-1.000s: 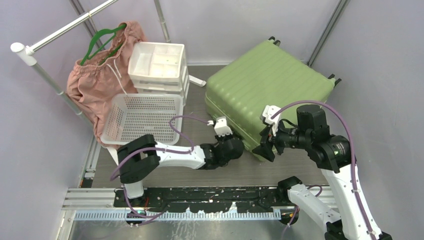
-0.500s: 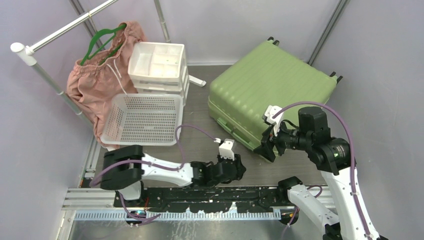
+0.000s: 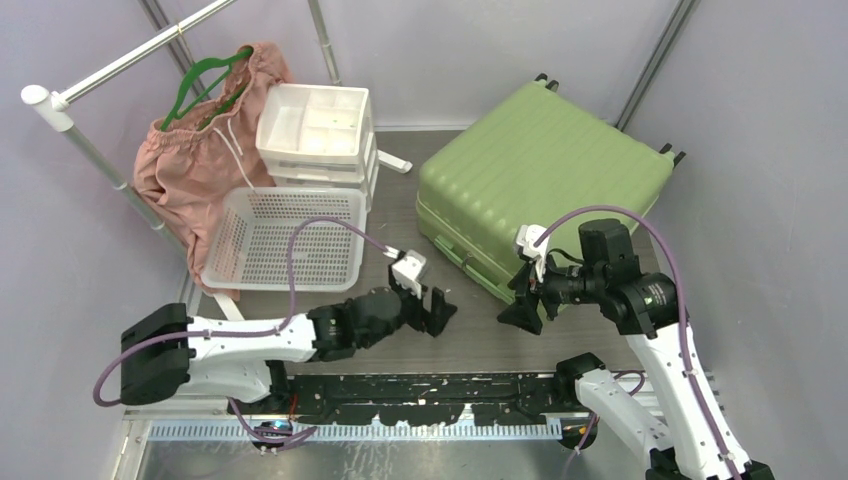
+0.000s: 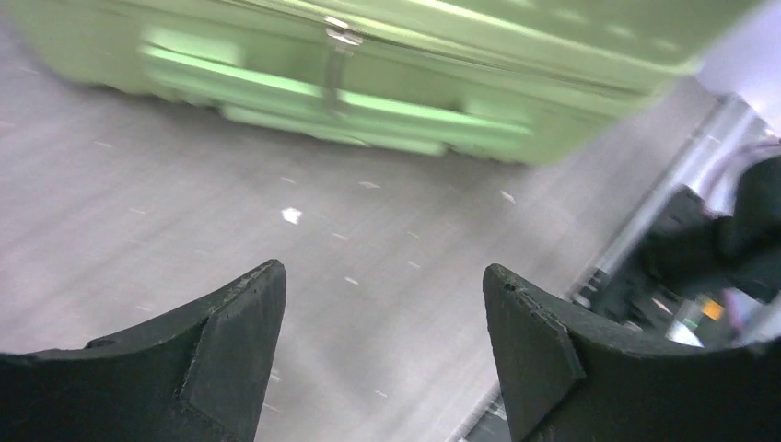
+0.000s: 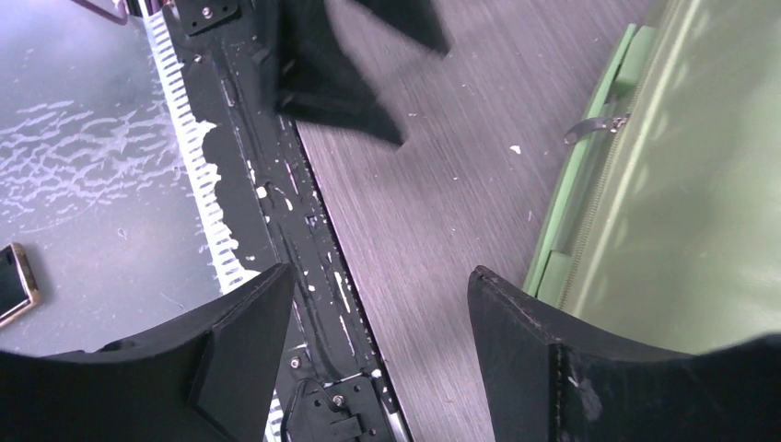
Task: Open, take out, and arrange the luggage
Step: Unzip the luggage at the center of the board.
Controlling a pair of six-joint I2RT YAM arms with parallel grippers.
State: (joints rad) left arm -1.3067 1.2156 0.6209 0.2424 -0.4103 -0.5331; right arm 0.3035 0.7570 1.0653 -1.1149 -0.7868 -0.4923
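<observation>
The luggage (image 3: 540,170), a light-green ribbed suitcase, lies flat and closed at the back right of the table. In the left wrist view its front side (image 4: 368,101) runs blurred along the top, with a metal zipper pull (image 4: 339,51) hanging on it. My left gripper (image 3: 440,308) hovers open over bare table, a little in front of the suitcase's near-left corner, holding nothing (image 4: 382,276). My right gripper (image 3: 515,305) is open and empty beside the suitcase's near edge (image 5: 382,276). The green shell (image 5: 681,184) lies behind it and a zipper pull (image 5: 594,127) to its left.
A white perforated basket (image 3: 285,235) and a white drawer unit (image 3: 318,125) stand at the back left. A pink garment (image 3: 200,150) hangs on a green hanger from a white rail (image 3: 120,65). The black mounting rail (image 3: 430,390) runs along the near edge.
My left gripper has opened and drawn back from the suitcase's front edge, toward the near left. The right gripper has dropped slightly toward the table, still open.
</observation>
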